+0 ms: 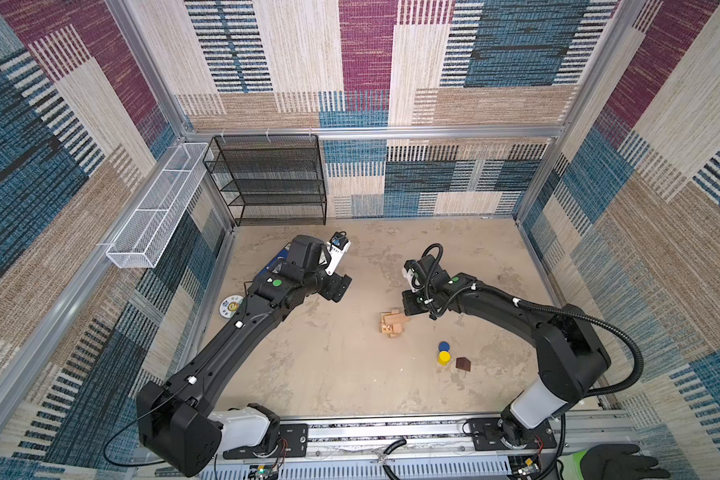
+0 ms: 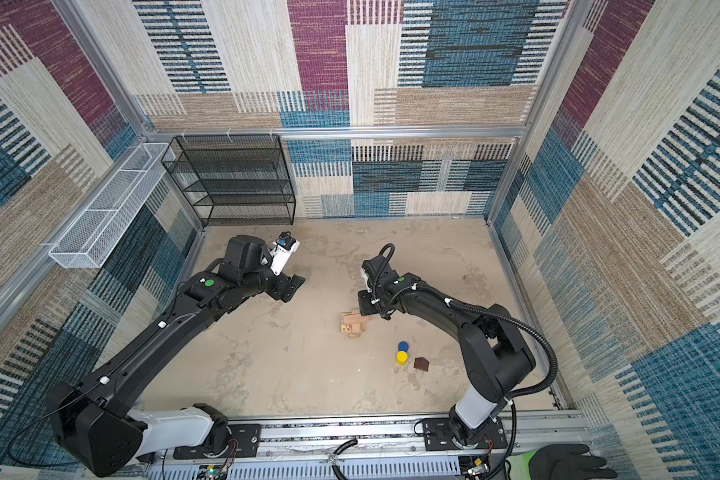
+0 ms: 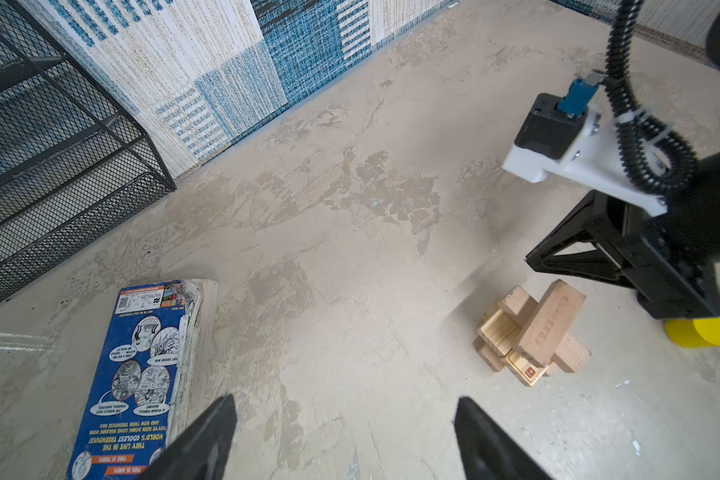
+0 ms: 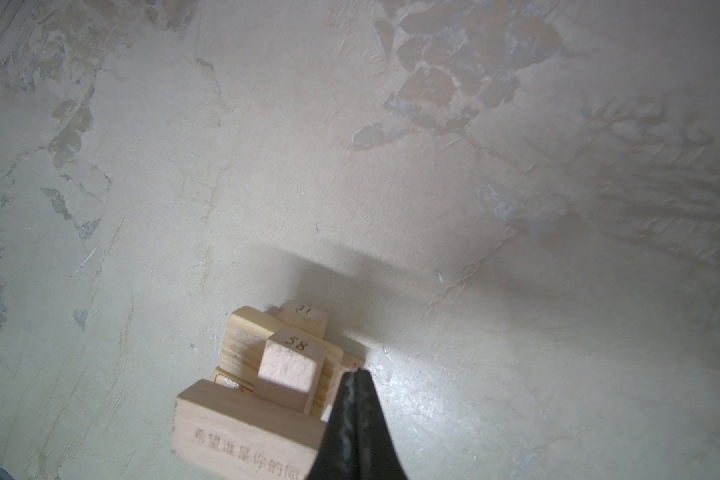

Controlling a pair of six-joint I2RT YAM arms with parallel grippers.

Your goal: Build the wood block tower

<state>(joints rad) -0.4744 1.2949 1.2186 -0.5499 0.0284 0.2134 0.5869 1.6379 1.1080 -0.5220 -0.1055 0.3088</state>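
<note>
Right wrist view: right gripper (image 4: 353, 374) pressed together just beside the tower (image 4: 267, 357); bars (image 4: 246, 432) look light, tippy, so I'd pinch long sides.

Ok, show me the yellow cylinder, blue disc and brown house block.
yellow cylinder (image 1: 444, 356): top view, round top face.
blue disc (image 1: 444, 345): top view, flat top.
brown house block (image 1: 463, 364): top view, upper face.

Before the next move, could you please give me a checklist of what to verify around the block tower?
1. Tower standing: ok.
2. Right gripper shut, empty: ok.
3. Right gripper clear of the tower: cannot tell, its tip is very near it.
4. Left gripper open, away from the tower: ok.
5. Yellow cylinder, blue disc and brown block free on the table: ok.
6. Tower finished: not ok.
</note>
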